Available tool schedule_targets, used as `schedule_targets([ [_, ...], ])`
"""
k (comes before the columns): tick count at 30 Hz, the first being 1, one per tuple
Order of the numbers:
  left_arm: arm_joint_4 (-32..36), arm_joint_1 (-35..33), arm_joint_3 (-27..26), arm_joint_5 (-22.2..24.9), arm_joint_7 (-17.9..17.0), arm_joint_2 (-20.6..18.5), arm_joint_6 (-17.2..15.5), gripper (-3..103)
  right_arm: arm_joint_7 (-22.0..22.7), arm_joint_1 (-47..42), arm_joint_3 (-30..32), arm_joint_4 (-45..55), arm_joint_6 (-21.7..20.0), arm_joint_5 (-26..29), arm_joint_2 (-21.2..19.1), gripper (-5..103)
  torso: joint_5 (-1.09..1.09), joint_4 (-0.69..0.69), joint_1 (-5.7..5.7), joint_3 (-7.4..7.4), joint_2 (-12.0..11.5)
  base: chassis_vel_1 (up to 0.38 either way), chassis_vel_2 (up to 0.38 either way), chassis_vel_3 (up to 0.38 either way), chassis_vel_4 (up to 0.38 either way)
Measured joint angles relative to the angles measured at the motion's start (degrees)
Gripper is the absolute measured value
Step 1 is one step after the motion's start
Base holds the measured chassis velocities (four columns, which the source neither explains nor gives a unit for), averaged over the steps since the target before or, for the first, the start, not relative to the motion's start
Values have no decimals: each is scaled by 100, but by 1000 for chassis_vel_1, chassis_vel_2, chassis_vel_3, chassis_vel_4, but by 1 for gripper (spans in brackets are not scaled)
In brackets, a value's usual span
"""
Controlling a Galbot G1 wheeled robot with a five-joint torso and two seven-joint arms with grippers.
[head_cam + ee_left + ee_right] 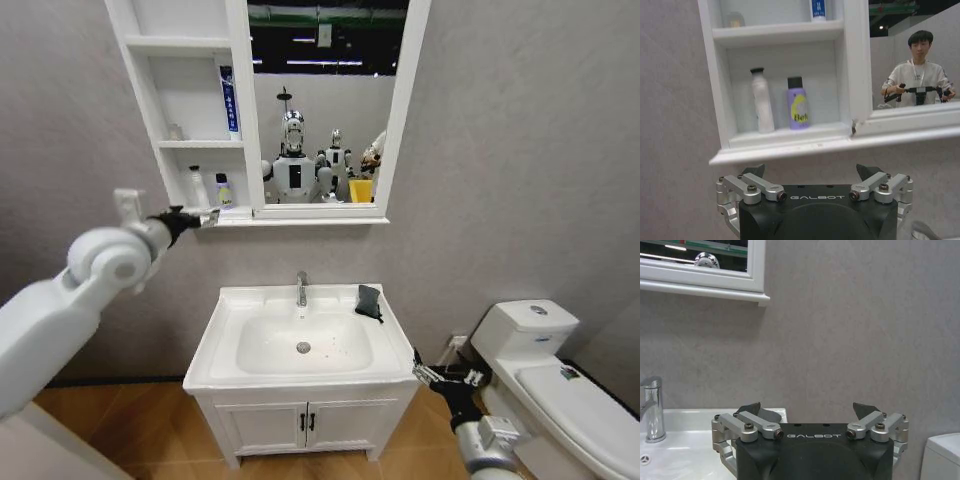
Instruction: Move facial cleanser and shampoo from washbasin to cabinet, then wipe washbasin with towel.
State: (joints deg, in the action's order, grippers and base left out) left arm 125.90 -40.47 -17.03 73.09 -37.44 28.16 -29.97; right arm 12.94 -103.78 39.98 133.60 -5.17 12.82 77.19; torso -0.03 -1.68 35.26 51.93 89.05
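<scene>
Left gripper (812, 175): my fingers spread, holding nothing, just below the cabinet (140, 70) ledge, left of frame.
Right gripper (810, 412): released, parked lower right beside the washbasin (232, 300).
Bottles: facial cleanser (762, 101) and shampoo (797, 102) upright on the bottom shelf.
Towel (369, 302): on the basin's back right rim; soft and limp, I judge; pinch the folded middle.

Colour record: white fixtures against a mottled grey wall (520, 150).

The cabinet (150, 100) is white throughout, its mirror frame likewise. On the cabinet's lowest shelf, the facial cleanser (762, 102) is white with a dark cap; just beside it the shampoo (797, 105) is lilac with a yellow label and black cap. Below the cabinet, the washbasin (240, 305) is white with a chrome faucet (302, 288); the towel (369, 301) on its rim is near-black.
</scene>
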Motion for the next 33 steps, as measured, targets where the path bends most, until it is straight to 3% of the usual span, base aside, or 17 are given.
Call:
schedule_targets([
  [2, 189, -385, -203, -130, -80, 116, 28, 100, 44, -20, 28, 70, 2, -4, 15, 100, 4, -7, 0, 0, 0, 0, 0, 0, 0],
  [4, 646, -1724, -1383, -985, 322, 626, 51, 100, 72, 10, 27, 183, -57, 5, -84, 100, 7, -6, 2, 1, 0, 0, 0, 0, 0],
  [5, 646, -1724, -1383, -985, 322, 626, 51, 100, 72, 10, 27, 183, -57, 5, -84, 100, 7, -6, 2, 1, 0, 0, 0, 0, 0],
  [7, 831, -3448, -2802, -2129, 1205, 1372, 183, 100, 66, -12, -4, 229, -100, -11, -154, 100, 2, 4, 2, 1, -1, -26, -14, 14, -5],
  [8, 831, -3448, -2802, -2129, 1205, 1372, 183, 100, 66, -12, -4, 229, -100, -11, -154, 100, 2, 4, 2, 1, -1, 0, 0, 0, 0],
  [10, 1047, -4922, -3920, -2815, 1969, 2379, 468, 100, 37, -52, -38, 257, -114, -42, -189, 100, 0, 5, 1, 0, 0, 0, 0, 0, 0],
  [11, 1047, -4922, -3920, -2815, 1969, 2379, 468, 100, 37, -52, -38, 257, -114, -42, -189, 100, 0, 5, 1, 0, 0, 0, 0, 0, 0],
  [13, 1293, -5813, -4590, -2989, 2524, 3101, 676, 100, 27, -53, -56, 262, -123, -43, -226, 100, 4, 6, 0, 0, 0, 0, 0, 0, 0],
  [17, 1530, -6276, -4756, -3120, 2760, 3558, 896, 100, 22, -52, -70, 287, -133, -43, -244, 100, 6, 2, 0, 0, 0, 0, 0, 0, 0],
  [18, 1692, -6472, -4719, -3240, 2867, 3836, 993, 100, 22, -76, -77, 323, -133, -61, -253, 100, 6, 0, 0, 1, 0, 0, 0, 0, 0],
  [21, 1783, -6564, -4490, -3347, 2903, 4104, 1026, 100, 20, -169, -89, 433, -133, -108, -270, 100, 4, 1, 1, 1, 0, 0, 0, 0, 0],
  [33, 1766, -6355, -4189, -3528, 2722, 4054, 1057, 100, 174, -313, -69, 669, -272, -184, -282, 100, 3, 1, 2, 2, -1, 0, 0, 0, 0],
])
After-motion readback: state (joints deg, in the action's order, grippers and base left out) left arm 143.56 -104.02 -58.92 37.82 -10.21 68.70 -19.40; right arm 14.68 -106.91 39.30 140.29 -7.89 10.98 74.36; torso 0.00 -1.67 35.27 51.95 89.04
